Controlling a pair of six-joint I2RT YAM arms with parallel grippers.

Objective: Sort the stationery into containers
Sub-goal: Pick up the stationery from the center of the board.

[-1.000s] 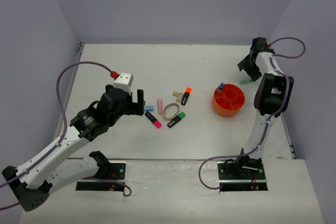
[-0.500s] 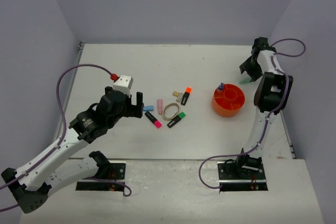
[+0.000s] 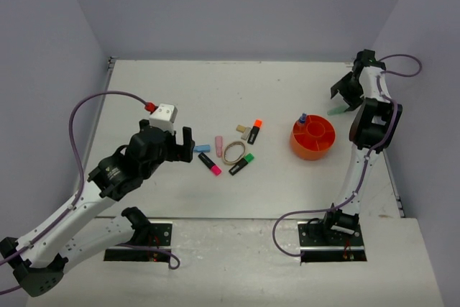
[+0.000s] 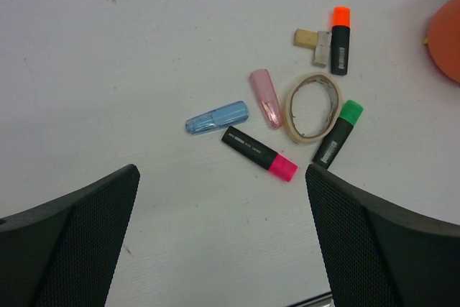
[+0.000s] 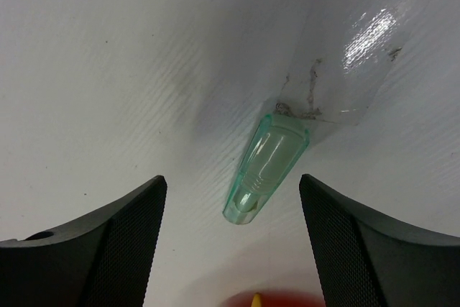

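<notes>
Shifted rightward, the right hand (image 3: 344, 97) hangs spread, empty, above the pastel green highlighter (image 5: 267, 167).

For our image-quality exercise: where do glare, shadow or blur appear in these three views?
Right wrist: bright glare patch above the pastel green highlighter, soft shadow left of it. Left wrist: stationery sharp, evenly lit; the fingers dark and soft-edged. Top external: diffuse light, faint shadows only.
</notes>
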